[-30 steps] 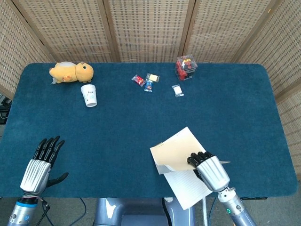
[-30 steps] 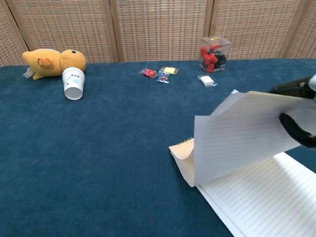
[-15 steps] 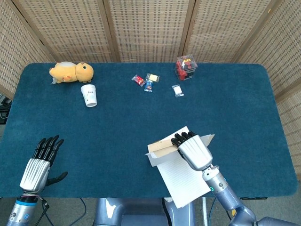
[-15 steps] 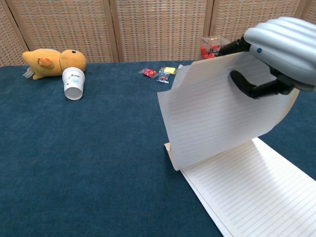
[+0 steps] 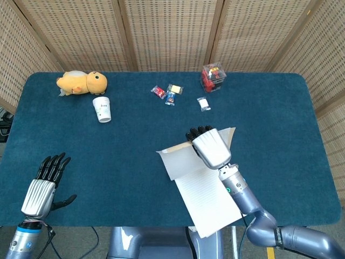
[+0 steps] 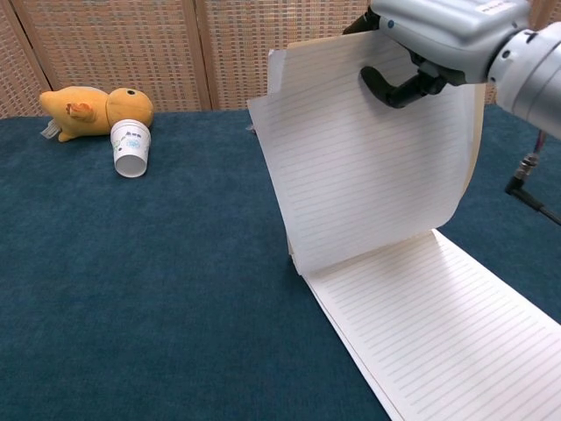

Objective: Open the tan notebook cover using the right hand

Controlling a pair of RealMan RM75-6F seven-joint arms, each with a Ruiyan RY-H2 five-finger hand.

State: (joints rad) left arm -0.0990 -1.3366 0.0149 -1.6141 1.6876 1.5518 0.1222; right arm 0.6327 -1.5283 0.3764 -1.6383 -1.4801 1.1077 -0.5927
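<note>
The tan notebook (image 5: 207,197) lies at the near middle of the table with a lined page (image 6: 438,333) showing. My right hand (image 5: 209,147) pinches the tan cover (image 5: 173,159) together with a lined sheet (image 6: 364,167) by the top edge. It holds them raised steeply over the spine, leaning left. In the chest view the right hand (image 6: 438,35) sits at the top of the frame, thumb on the lined side. My left hand (image 5: 43,183) hovers at the table's near left, fingers spread, holding nothing.
A yellow plush toy (image 5: 82,82) and a tipped white cup (image 5: 102,109) lie far left. Small wrapped candies (image 5: 167,93), a white packet (image 5: 203,103) and a clear box with red items (image 5: 213,76) sit at the far middle. Blue cloth (image 5: 124,151) covers the table.
My right hand has swung the cover and sheet up and to the left, from a low tilt to nearly upright. The left hand has barely moved.
</note>
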